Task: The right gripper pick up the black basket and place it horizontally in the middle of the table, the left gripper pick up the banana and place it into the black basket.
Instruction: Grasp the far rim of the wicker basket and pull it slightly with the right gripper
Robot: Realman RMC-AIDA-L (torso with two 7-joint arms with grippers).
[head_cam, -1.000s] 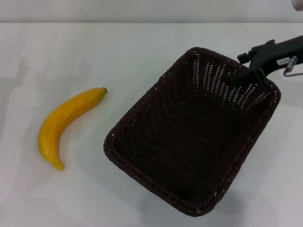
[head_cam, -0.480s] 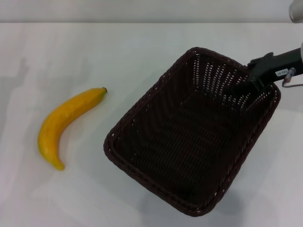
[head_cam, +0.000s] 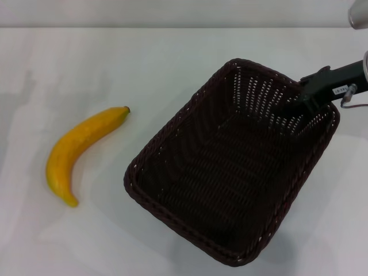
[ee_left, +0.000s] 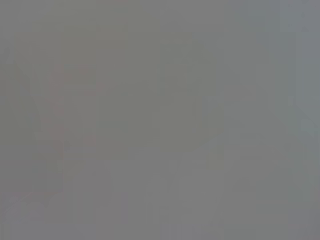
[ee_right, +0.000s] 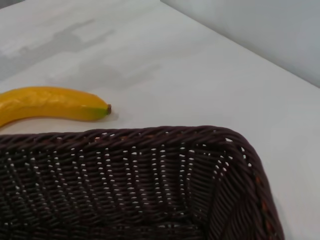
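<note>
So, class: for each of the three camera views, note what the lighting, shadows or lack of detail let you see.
Head view: even soft light, the black basket throws a faint shadow on the table, and the right gripper meets its far rim. Left wrist view: a flat grey field, nothing recognisable. Right wrist view: the banana is lit evenly, with pale grey patches on the tabletop behind.

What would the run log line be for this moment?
phase: moving basket | right gripper: at black basket far rim | banana: on table, left of basket | left gripper: not in view
</note>
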